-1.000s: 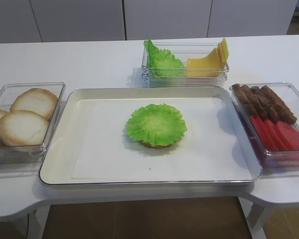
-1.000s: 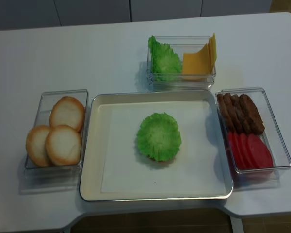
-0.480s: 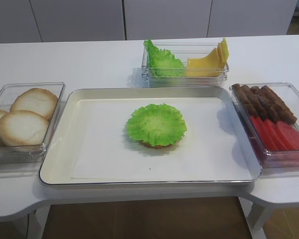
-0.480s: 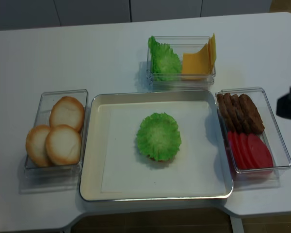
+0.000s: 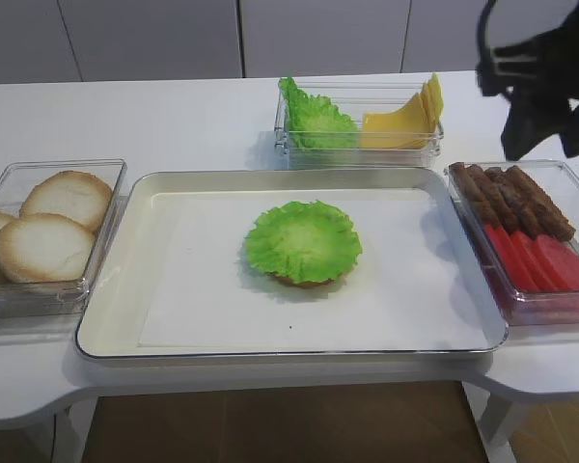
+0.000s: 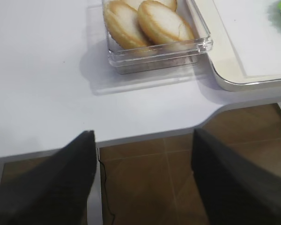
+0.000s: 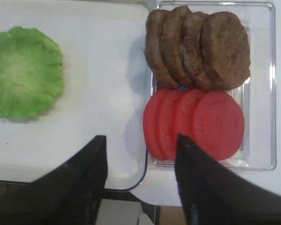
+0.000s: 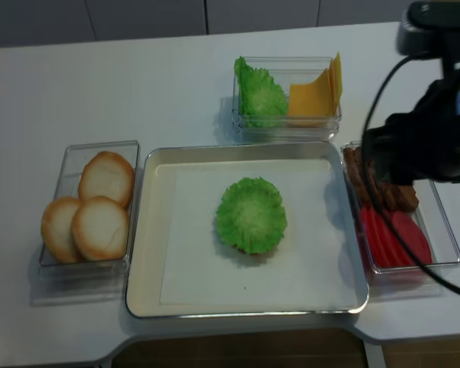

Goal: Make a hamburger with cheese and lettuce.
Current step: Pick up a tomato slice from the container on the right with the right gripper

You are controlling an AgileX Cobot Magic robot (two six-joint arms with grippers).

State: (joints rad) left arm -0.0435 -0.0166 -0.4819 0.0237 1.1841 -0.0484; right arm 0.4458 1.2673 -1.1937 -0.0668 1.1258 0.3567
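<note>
The hamburger (image 5: 304, 241) is a tan bun base under a ruffled green lettuce leaf, in the middle of the tray (image 5: 106, 318); it also shows in the realsense view (image 8: 251, 215) and the right wrist view (image 7: 25, 72). More lettuce (image 5: 314, 121) and the fanned yellow cheese (image 5: 400, 121) stand in a clear box at the back. My right gripper (image 7: 140, 187) is open and empty, high above the tray's right rim and the tomato slices. My right arm (image 8: 425, 142) hangs over the right box. My left gripper (image 6: 143, 187) is open and empty, off the table's front left edge.
A clear box at the left holds pale bun halves (image 5: 43, 231), also in the left wrist view (image 6: 150, 23). A clear box at the right holds brown patties (image 5: 516, 198) and red tomato slices (image 5: 545, 260). The table edge curves in at the front (image 6: 210, 117).
My right arm has come in from the right and now hangs over the patty and tomato box. The food has not moved.
</note>
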